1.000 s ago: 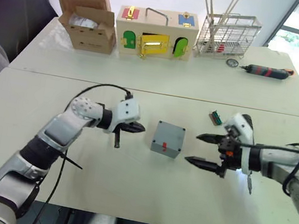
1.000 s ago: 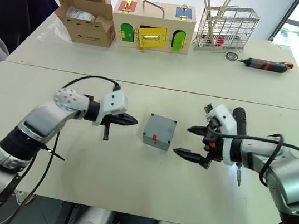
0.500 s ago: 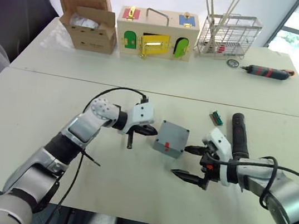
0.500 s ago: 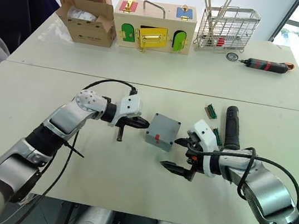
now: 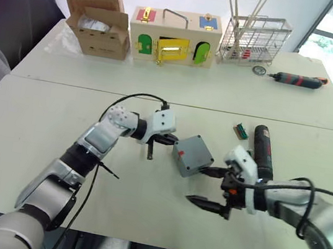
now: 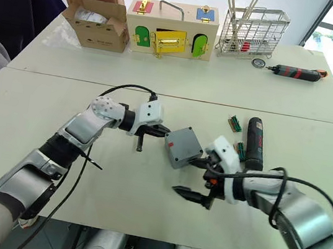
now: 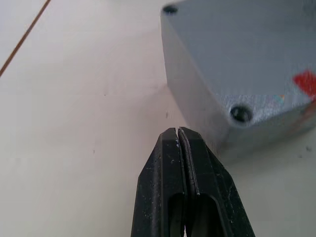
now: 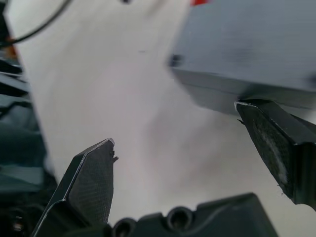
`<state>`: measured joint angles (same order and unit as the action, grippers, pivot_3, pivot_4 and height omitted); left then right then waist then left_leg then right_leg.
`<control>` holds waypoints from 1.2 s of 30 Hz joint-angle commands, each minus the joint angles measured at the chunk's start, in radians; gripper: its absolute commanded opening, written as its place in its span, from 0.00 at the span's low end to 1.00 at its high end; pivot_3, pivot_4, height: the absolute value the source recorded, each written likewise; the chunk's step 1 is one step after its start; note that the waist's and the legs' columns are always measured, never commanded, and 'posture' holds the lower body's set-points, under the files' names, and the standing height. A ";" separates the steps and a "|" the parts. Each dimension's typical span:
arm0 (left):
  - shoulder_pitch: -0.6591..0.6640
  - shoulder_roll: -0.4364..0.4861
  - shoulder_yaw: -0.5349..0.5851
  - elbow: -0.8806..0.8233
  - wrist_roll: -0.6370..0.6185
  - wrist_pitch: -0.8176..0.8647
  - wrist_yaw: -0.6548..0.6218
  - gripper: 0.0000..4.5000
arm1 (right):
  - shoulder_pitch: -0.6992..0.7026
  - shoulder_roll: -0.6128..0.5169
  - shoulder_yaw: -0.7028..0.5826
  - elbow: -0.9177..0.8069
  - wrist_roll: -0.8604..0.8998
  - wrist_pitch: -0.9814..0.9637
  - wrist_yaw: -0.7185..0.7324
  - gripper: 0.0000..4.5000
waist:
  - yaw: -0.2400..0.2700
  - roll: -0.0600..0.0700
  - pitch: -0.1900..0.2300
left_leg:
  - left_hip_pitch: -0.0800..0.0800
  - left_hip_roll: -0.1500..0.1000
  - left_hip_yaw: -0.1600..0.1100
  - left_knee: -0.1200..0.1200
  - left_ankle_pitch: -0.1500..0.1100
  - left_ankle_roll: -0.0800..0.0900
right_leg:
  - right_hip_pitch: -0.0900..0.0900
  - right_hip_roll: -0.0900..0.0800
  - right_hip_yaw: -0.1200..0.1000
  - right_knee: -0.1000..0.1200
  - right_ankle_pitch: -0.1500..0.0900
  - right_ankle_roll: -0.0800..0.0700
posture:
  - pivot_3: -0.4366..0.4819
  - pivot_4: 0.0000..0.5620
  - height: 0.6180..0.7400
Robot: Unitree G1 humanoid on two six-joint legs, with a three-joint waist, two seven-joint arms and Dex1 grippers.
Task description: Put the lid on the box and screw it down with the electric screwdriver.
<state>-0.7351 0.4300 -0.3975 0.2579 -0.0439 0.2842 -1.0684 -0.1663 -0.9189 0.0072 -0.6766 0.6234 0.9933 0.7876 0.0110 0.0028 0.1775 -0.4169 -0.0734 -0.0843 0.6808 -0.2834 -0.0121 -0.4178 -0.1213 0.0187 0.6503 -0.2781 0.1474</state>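
Early days here: the small grey plastic cube-like box (image 5: 193,155) with its red mark sits mid-table between both arms, turned at an angle, and whether its lid is already on I can't tell. The thick black cylindrical electric screwdriver (image 5: 262,150) lies untouched on the white table (image 5: 38,143), just beyond the right arm, so by my reading all the screwing is left to do. The left gripper (image 7: 178,134), fingers pressed together and empty, reaches in low with its tip at the box's near corner. The right gripper (image 5: 209,186) spreads wide, holding nothing, one finger (image 8: 276,148) up against the box's edge.
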 commanded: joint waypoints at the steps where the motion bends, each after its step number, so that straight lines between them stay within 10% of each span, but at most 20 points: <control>1: 0.056 0.093 0.054 -0.178 -0.024 0.055 -0.039 0.00 | 0.004 -0.095 -0.057 0.035 -0.045 -0.055 0.050 0.99 | -0.001 0.000 0.000 | 0.000 0.000 0.000 0.000 0.000 0.000 | 0.000 0.000 0.000 0.000 0.000 0.000 | 0.48 0.27 0.93; 9: 0.150 0.149 0.038 -0.371 -0.069 0.164 -0.077 0.00 | -0.090 -0.062 0.062 0.157 -0.144 -0.178 0.069 0.99 | 0.002 0.000 0.000 | 0.000 0.001 0.000 0.000 0.000 0.000 | 0.001 0.000 0.000 0.000 0.000 0.000 | 0.48 0.27 0.93; 36: 0.108 0.010 0.037 -0.270 -0.034 0.131 0.068 0.00 | -0.093 0.007 0.084 0.053 -0.048 -0.050 0.062 0.99 | 0.001 0.000 0.000 | 0.000 0.001 0.000 0.001 0.000 0.000 | 0.001 0.000 0.000 0.000 0.000 0.000 | 0.48 0.27 0.93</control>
<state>-0.6119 0.4448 -0.3729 0.0079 -0.0715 0.4315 -0.9996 -0.2552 -0.9088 0.1086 -0.5892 0.5724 0.9527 0.8511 0.0122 0.0026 0.1772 -0.4166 -0.0728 -0.0843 0.6817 -0.2837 -0.0117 -0.4171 -0.1214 0.0189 0.6505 -0.2780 0.1474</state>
